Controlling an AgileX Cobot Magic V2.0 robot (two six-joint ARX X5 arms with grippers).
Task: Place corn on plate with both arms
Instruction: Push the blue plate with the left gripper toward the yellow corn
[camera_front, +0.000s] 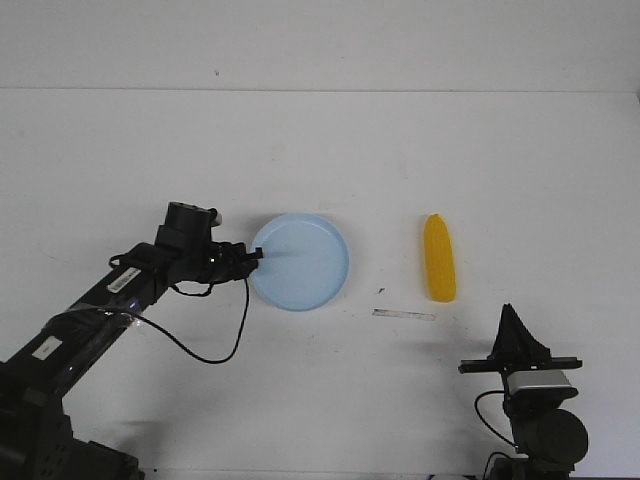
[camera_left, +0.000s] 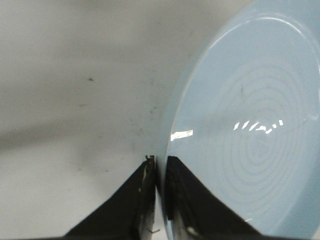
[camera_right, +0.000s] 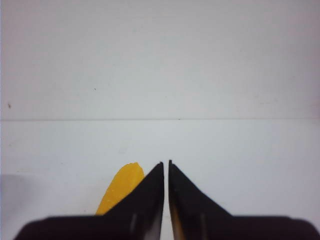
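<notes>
The pale blue plate (camera_front: 300, 262) lies near the table's middle. My left gripper (camera_front: 252, 256) is shut on the plate's left rim; the left wrist view shows the rim (camera_left: 165, 150) pinched between the two black fingers (camera_left: 161, 161). The yellow corn (camera_front: 438, 257) lies flat on the table to the right of the plate, apart from it, its length running front to back. My right gripper (camera_front: 508, 312) is shut and empty, near the front right, in front of the corn. The right wrist view shows part of the corn (camera_right: 122, 187) behind one of its fingers (camera_right: 166, 164).
A small strip of tape or mark (camera_front: 404, 315) lies on the white table (camera_front: 320, 150) between the plate and my right gripper. The left arm's cable (camera_front: 215, 350) loops over the table in front of the plate. A white wall stands behind the table.
</notes>
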